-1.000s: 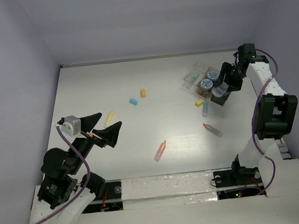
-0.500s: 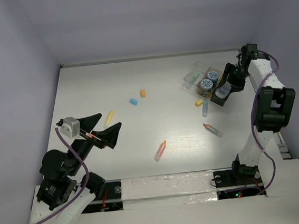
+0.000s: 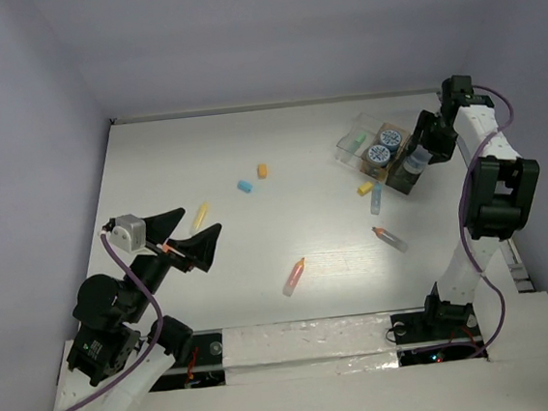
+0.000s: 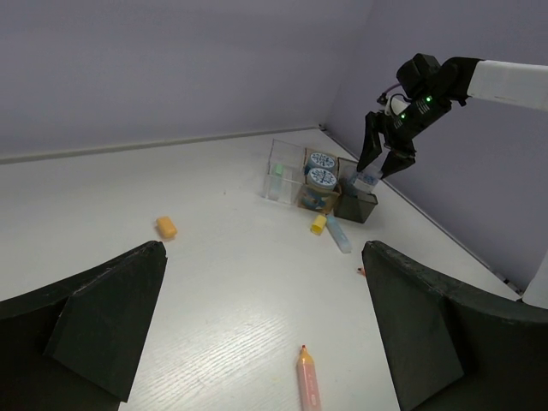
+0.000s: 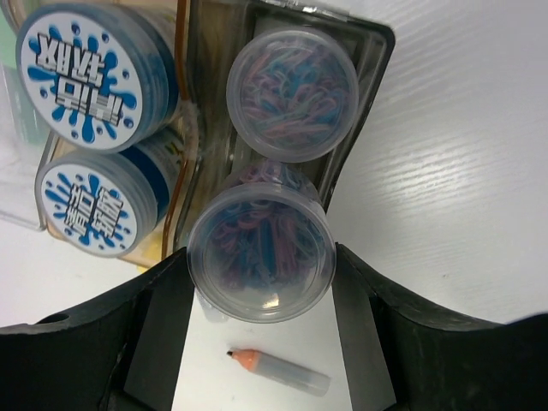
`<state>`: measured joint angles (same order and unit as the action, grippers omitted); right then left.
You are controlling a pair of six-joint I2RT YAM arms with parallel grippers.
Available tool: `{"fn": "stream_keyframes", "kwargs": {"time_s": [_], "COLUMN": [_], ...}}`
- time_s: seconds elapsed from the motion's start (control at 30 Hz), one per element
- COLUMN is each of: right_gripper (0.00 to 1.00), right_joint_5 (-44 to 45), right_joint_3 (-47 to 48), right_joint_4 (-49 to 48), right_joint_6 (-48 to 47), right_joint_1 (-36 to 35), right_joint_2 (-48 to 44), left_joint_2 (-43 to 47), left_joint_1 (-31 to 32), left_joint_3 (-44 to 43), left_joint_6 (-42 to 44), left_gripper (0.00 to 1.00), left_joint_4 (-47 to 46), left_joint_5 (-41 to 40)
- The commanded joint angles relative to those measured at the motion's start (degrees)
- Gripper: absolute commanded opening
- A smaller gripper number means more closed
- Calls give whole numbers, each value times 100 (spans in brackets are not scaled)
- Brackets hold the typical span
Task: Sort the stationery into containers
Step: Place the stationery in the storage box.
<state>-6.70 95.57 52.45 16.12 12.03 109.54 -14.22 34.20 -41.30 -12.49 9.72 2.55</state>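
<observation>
A clear round jar of coloured clips (image 5: pixel 261 235) is gripped between the right fingers (image 5: pixel 154 325), one finger pressed against each side of it. The jar is held over the 6 o'clock end of the dark tray (image 5: pixel 372 60) in the wrist view; whether it touches the tray cannot be told. A second clear jar of clips (image 5: pixel 293 92) is seated in the tray at 12 o'clock from the held one. At 9 to 10 o'clock, two jars with blue-and-white lids (image 5: pixel 92 75) are set side by side in an amber-tinted box (image 5: pixel 183 145) that touches the tray. A clear-capped pencil stick (image 5: pixel 278 370) is seen on the counter (image 5: pixel 445 214) at 6 o'clock, just below the held jar.

In the top view this cluster is found at 2 o'clock on the counter, with a clear plastic box (image 3: pixel 353 143) at its 9 o'clock side. A yellow block (image 3: pixel 365 188) and a blue-tinted stick (image 3: pixel 377 196) lie near it at 7 o'clock.

The left fingers (image 4: pixel 94 317) are spread wide with nothing between them, raised over the counter at 8 o'clock. A yellow stick (image 3: pixel 200 214) lies beside them. A blue block (image 3: pixel 245 185) and an orange block (image 3: pixel 262 171) lie near the middle, and a pink-and-orange stick (image 3: pixel 293 275) lies at 6 o'clock.
</observation>
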Motion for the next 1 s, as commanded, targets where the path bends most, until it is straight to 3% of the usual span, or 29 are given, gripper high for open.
{"fn": "stream_keyframes", "kwargs": {"time_s": [0.0,0.3,0.53,0.63,0.73,0.77,0.83,0.97], "right_gripper": [20,21,34,47,89,95,100,100], "right_joint_5": [397,459,538,608,852,881,898,1073], "right_joint_3": [-134,-819,-1189,-1251,-1286,-1304,-1391,-1787], "right_joint_4": [-700,-1254,-1597,-1676,-1650,-1659,-1781,-2071], "right_joint_6": [49,-135,-74,-100,-109,-109,-74,5], "right_joint_1": [1,-218,-386,-438,-491,-491,-622,-1044], "right_joint_2": [-406,-749,-881,-969,-1083,-1136,-1389,-1986], "left_joint_2": [16,-63,-151,-195,-239,-257,-327,-494], "left_joint_1": [43,43,43,-9,-9,-9,-62,-62], "left_joint_3": [-247,-238,-230,-230,-212,-221,-221,-212], "left_joint_6": [45,54,45,45,45,28,36,-8], "left_gripper": [99,99,99,99,99,99,99,99], "left_joint_4": [-189,-207,-224,-233,-233,-225,-225,-216], "left_joint_5": [-35,-17,-9,-9,9,0,-9,-52]}}
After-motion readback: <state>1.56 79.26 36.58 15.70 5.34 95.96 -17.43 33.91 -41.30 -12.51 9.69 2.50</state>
